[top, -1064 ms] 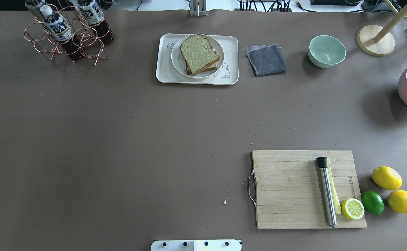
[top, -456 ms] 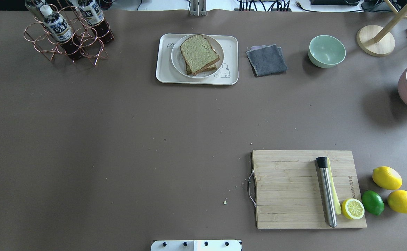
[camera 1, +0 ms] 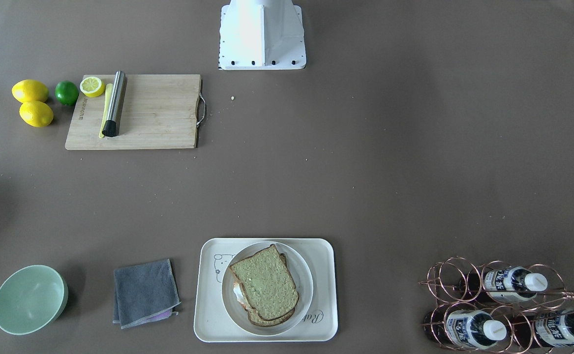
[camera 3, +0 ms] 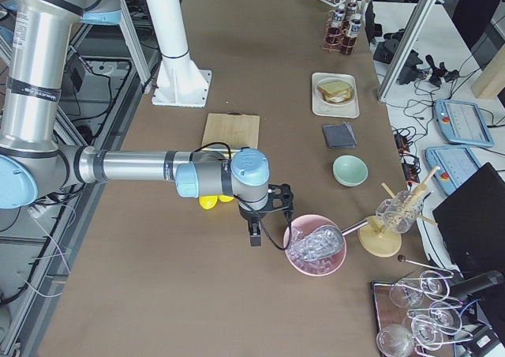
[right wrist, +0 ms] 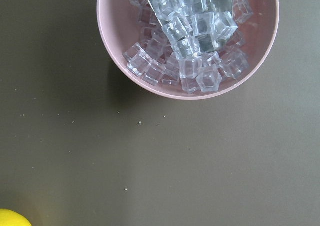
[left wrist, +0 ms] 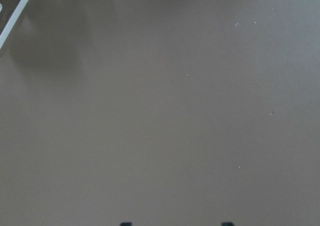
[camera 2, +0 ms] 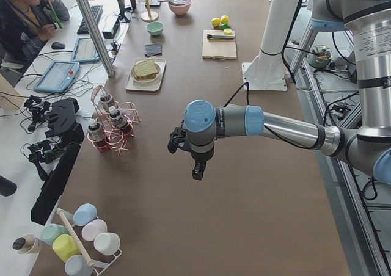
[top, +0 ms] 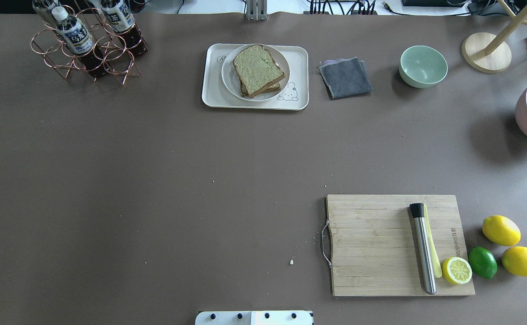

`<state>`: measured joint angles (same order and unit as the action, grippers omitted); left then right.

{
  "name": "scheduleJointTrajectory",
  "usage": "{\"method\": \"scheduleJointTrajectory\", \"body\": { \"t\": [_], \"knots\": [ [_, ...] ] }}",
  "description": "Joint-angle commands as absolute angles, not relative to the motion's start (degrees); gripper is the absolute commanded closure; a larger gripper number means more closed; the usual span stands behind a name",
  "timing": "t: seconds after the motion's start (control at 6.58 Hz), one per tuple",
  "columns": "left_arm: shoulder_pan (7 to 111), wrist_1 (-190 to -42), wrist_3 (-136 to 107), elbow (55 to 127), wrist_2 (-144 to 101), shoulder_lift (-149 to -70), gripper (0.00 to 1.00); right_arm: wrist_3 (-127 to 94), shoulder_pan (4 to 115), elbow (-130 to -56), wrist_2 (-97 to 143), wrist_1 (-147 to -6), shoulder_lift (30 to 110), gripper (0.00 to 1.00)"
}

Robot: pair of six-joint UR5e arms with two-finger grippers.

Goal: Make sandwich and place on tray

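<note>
The sandwich (top: 258,70), two brown-crusted slices with a bit of egg white (camera 1: 238,293) showing between them, lies on a round white plate (top: 228,77). The plate stands on the cream tray (top: 211,92) at the table's far middle. No arm shows in the overhead or front view. My left gripper (left wrist: 175,224) hangs over bare table far to the left of the tray, its fingertips wide apart and empty. My right gripper (camera 3: 254,234) hangs beside the pink ice bowl (right wrist: 187,41); I cannot tell if it is open or shut.
A wooden cutting board (top: 371,243) with a steel rod (top: 422,248) and half a lemon (top: 456,270) lies near right, lemons and a lime (top: 482,262) beside it. A grey cloth (top: 345,77) and green bowl (top: 423,66) sit right of the tray, a bottle rack (top: 85,43) left.
</note>
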<state>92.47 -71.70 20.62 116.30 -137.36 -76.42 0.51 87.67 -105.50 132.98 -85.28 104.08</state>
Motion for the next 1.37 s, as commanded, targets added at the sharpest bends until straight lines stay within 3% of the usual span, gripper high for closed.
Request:
{"method": "scheduleJointTrajectory", "body": {
  "t": [0.0, 1.22],
  "knots": [
    [93.86, -71.01, 21.01, 115.84, -136.5, -76.03, 0.02, 0.18, 87.19, -105.12, 134.03, -85.87, 103.27, 0.0],
    [95.27, -71.89, 20.83, 112.24, -135.88, -76.91, 0.02, 0.62, 88.86, -105.3, 137.29, -85.69, 106.44, 0.0]
  ]
}}
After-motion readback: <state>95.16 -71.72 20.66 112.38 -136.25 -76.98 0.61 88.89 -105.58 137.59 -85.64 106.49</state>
